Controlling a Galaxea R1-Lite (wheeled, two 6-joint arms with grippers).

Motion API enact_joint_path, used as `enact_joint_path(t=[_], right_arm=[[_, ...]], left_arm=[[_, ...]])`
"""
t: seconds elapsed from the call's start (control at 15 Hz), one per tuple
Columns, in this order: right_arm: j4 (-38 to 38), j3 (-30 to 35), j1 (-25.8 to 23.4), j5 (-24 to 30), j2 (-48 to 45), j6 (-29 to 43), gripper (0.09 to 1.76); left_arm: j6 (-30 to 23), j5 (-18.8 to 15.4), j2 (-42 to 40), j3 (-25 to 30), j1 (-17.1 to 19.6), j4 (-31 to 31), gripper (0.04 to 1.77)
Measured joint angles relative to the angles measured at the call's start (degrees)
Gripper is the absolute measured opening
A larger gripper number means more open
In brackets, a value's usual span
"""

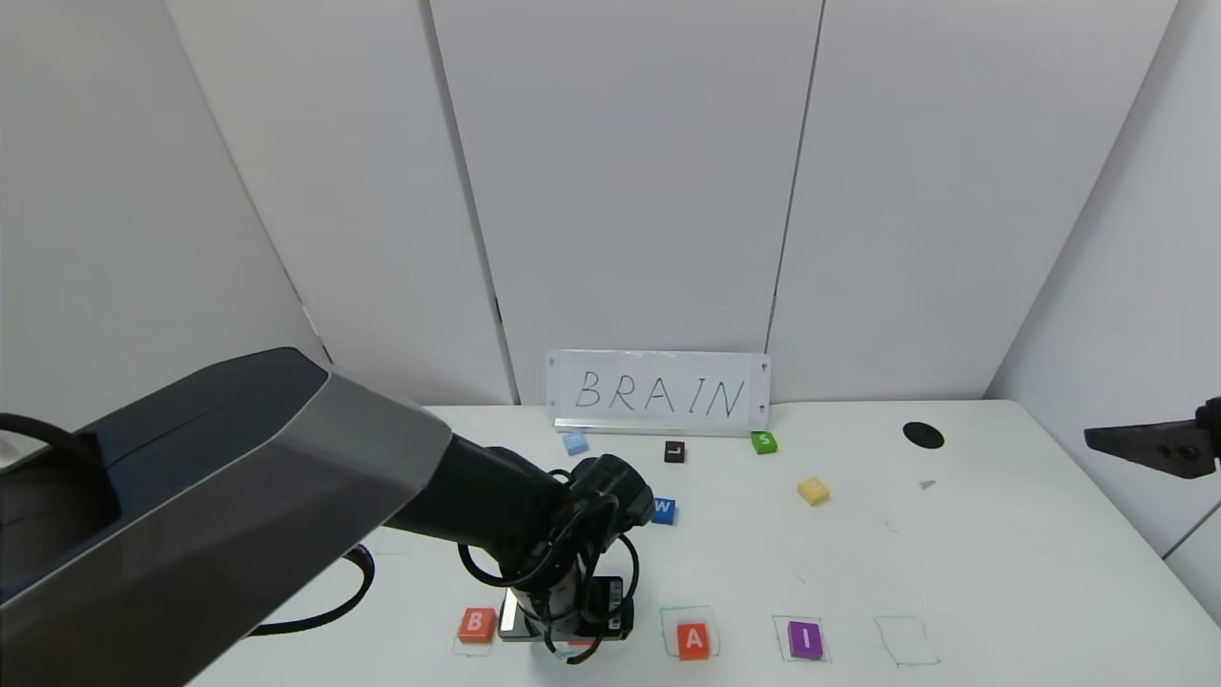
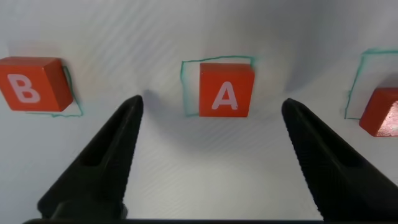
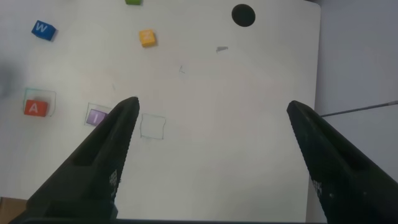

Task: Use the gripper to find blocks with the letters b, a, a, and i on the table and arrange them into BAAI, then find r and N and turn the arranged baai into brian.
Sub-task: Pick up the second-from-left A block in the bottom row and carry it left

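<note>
On the white table [image 1: 1002,572], near its front edge, a row of green squares holds the orange-red B block [image 1: 475,624], an orange-red A [image 1: 693,640] and the purple I [image 1: 805,639]. My left gripper [image 1: 570,641] hangs between B and that A. In the left wrist view it [image 2: 212,104] is open and empty above the second A [image 2: 226,90], with B [image 2: 28,84] to one side and the other A [image 2: 382,112] to the other. The yellow N block [image 1: 813,490] lies farther back. The R block is out of view. My right gripper [image 3: 212,106] is open, raised at the far right.
A BRAIN sign [image 1: 658,393] stands at the back. A pale blue block [image 1: 575,443], black L [image 1: 674,451], green S [image 1: 763,442] and blue W [image 1: 664,510] lie behind the row. One drawn square [image 1: 906,641] right of I holds nothing. A black hole [image 1: 922,435] is at back right.
</note>
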Motion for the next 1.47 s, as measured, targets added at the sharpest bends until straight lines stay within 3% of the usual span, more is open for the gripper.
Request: enact_joint_path(t=[0.2, 0.4, 0.47, 1.13, 1.47], right_arm=[[-0.1, 0.0, 0.0, 0.0, 0.0, 0.0, 1.71], [0.0, 0.0, 0.0, 0.0, 0.0, 0.0, 1.71], [0.0, 0.0, 0.0, 0.0, -0.1, -0.1, 1.71], [-0.4, 0.2, 0.0, 0.1, -0.4, -0.1, 1.71], [-0.4, 0.3, 0.0, 0.1, -0.5, -0.1, 1.71]], left_arm=[[0.0, 0.0, 0.5, 0.7, 0.0, -2.0, 1.08], [0.0, 0.1, 0.7, 0.9, 0.0, -2.2, 0.77], [0.1, 0.1, 0.7, 0.9, -0.1, -2.2, 0.49], [0.2, 0.5, -0.1, 0.8, -0.3, -1.5, 0.51], [2.9, 0.7, -3.6, 1.0, 1.3, -0.2, 0.51]])
